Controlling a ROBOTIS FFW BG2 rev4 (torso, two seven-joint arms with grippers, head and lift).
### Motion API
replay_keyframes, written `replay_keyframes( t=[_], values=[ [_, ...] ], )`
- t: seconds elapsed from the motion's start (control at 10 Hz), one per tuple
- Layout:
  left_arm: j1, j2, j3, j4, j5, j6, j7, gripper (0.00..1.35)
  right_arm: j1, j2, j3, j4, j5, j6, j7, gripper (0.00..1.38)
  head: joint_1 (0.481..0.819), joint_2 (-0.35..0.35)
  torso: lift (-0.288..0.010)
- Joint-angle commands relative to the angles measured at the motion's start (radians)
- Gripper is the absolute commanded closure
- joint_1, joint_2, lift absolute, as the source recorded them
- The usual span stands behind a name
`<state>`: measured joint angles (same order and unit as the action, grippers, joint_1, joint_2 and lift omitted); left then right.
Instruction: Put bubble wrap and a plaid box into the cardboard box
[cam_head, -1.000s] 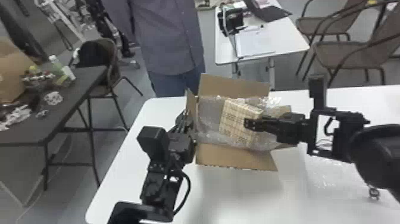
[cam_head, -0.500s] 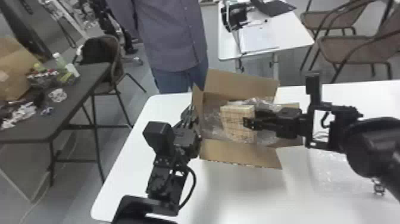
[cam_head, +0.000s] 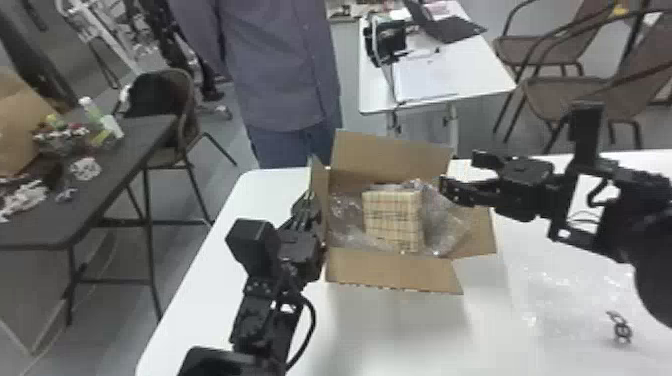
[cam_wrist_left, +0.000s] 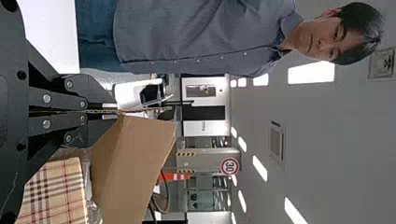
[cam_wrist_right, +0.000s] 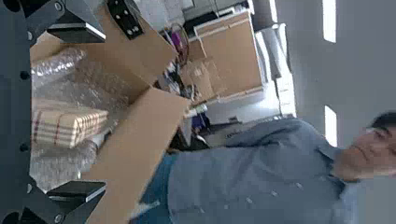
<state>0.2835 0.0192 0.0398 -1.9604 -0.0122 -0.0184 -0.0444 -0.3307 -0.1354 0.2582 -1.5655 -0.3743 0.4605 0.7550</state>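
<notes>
lying near but apart from the right pincer (cam_head: 457, 171), plaid box (cam_head: 392, 220)

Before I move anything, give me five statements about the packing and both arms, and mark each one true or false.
1. The plaid box is inside the cardboard box. True.
2. The right gripper has its jaws clamped on the plaid box. False: its jaws are open and hold nothing.
3. The left gripper has its jaws shut on a flap of the cardboard box. True.
4. The cardboard box is closed over its contents. False: its flaps are open and the plaid box is in plain sight.
5. Bubble wrap lies beside the plaid box within the cardboard box. True.
</notes>
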Motion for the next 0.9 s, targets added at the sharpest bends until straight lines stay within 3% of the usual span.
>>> replay_keyframes(
  t=[0.0, 0.2, 0.5, 0.8],
  values=[
    [0.002, -0.005, 0.005, 0.000, 0.000, 0.000, 0.000, 1.22, 0.105, -0.001, -0.100, -0.139, 0.071, -0.036, -0.045, 0.17, 0.634, 0.275, -0.107],
    [0.005, -0.008, 0.008, 0.000, 0.003, -0.002, 0.000, 1.22, 0.268, 0.007, -0.171, -0.268, 0.166, -0.158, -0.180, 0.17, 0.625, 0.213, -0.107],
    [0.014, -0.018, 0.017, 0.000, 0.011, -0.006, 0.000, 1.22, 0.461, 0.056, -0.240, -0.317, 0.233, -0.359, -0.359, 0.17, 0.650, 0.132, -0.107],
    [0.022, -0.022, 0.025, 0.001, 0.049, 0.020, 0.006, 1.22, 0.547, 0.054, -0.247, -0.315, 0.239, -0.450, -0.470, 0.17, 0.682, 0.090, -0.107]
  ],
)
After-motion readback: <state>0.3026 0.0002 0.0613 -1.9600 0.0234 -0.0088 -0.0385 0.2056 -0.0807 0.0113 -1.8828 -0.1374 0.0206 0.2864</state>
